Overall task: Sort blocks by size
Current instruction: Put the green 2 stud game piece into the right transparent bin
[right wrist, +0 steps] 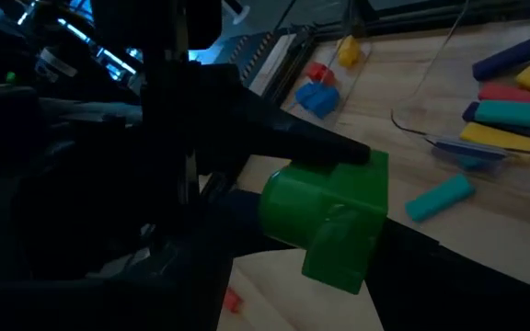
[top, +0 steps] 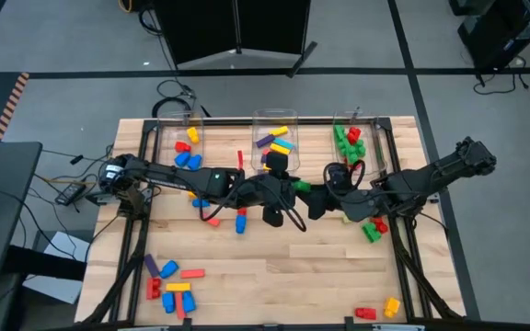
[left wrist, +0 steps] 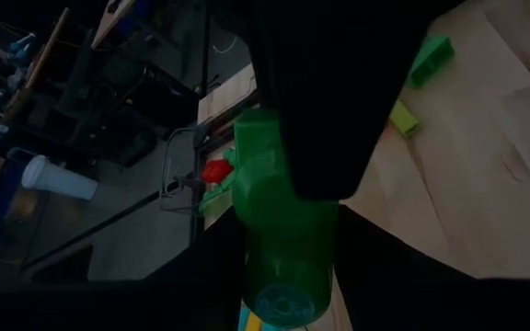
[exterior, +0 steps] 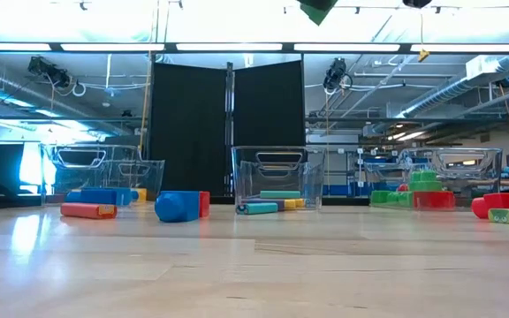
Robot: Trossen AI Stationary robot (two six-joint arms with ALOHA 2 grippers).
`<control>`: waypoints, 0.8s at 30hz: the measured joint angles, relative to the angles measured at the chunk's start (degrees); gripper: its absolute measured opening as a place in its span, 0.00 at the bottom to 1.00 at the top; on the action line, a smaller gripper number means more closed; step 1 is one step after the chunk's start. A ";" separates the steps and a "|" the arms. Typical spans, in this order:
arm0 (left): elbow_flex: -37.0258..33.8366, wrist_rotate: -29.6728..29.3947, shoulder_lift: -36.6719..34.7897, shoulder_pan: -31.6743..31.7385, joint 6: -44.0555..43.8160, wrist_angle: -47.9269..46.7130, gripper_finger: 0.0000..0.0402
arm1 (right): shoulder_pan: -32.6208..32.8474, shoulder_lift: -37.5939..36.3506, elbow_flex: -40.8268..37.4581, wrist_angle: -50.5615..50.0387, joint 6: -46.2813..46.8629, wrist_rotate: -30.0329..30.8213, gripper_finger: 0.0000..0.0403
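Green block [right wrist: 325, 221] between both tools, above open mid-table.

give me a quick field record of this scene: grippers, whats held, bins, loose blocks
left gripper: mid table, above the surface, shut on the green block
right gripper: meets the left gripper at the same block; whether it also grips it cannot be told
held block: green, chunky, off the table
left bin: blue, red and yellow blocks
middle bin: long purple, yellow and cyan blocks
right bin: green and red blocks
loose blocks: cluster at the front left, red and yellow pair at the front right
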 joint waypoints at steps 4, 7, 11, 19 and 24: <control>-0.02 0.14 0.10 -0.31 0.08 -0.04 0.35 | -0.73 0.00 0.11 -2.21 2.13 -1.51 0.57; -0.12 0.01 0.26 -0.72 0.11 -0.23 0.35 | -1.16 0.00 0.17 -5.09 5.04 -2.20 0.54; -0.14 -0.66 0.31 -0.90 0.11 -0.39 0.35 | -1.35 -0.04 0.21 -5.09 4.72 -2.25 0.50; -0.14 -1.14 0.31 -1.01 0.11 -0.34 0.35 | -2.29 0.21 0.20 -4.83 3.70 -4.58 0.47; -0.14 -1.17 0.28 -1.01 0.10 -0.53 0.36 | -2.38 0.24 0.19 -4.86 3.46 -4.62 0.45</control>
